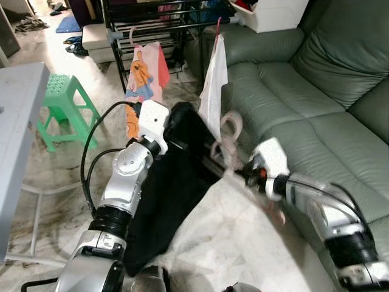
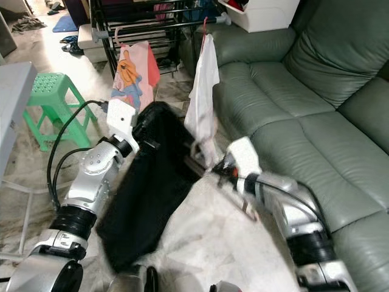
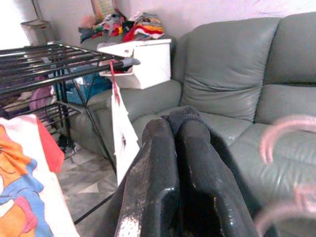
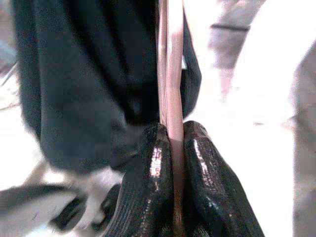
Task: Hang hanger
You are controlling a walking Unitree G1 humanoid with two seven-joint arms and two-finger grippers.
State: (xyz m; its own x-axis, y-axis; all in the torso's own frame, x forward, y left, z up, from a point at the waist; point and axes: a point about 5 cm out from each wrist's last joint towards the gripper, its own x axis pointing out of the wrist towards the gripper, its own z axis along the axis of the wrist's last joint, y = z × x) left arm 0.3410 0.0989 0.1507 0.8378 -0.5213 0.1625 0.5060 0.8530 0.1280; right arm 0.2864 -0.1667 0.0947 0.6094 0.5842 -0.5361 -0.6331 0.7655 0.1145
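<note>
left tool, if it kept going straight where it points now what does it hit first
Most likely the green sofa. The left tool is shut on the black garment, and its wrist view looks along the fingers at the sofa's back and seat. The white cloth hangs off to one side of that line. Depth is unclear.

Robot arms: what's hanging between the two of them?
A black garment, stretched between the left gripper and right gripper, which pinches a pink hanger; eye views.

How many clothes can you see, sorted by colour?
Black: 1, the black garment on the pink hanger, held between the left gripper and right gripper.
White: 1, the white cloth hanging on the drying rack.
Pink and orange: 1, the printed shirt.
Total: 3
</note>
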